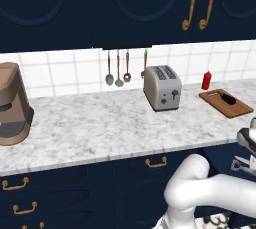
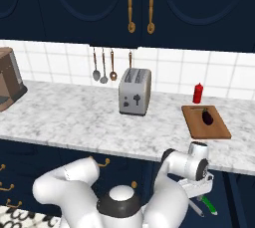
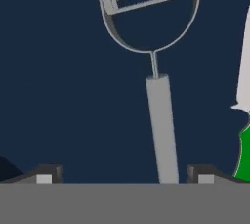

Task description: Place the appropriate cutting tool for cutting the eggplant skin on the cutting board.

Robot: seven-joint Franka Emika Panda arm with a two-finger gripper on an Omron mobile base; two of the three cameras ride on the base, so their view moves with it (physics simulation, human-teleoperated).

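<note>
Because the peeler (image 3: pixel 161 120) lies low, below the worktop (image 1: pixel 110 123) edge, your gripper (image 3: pixel 124 176) hangs over it with fingers (image 3: pixel 46 174) apart, either side of its handle. Its long axis runs up the hand view's centre, blade toward the top. The eggplant (image 2: pixel 207 117) waits on the cutting board (image 2: pixel 196 127), right of frame.

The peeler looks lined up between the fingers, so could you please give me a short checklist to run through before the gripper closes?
1. Peeler handle between the fingertips: ok.
2. Gripper open: ok.
3. Green-and-white tool outside the fingers: ok.
4. Height over the handle: cannot tell.
5. Cutting board has bare space beside the eggplant: ok.
6. Red bottle off the board: ok.
</note>
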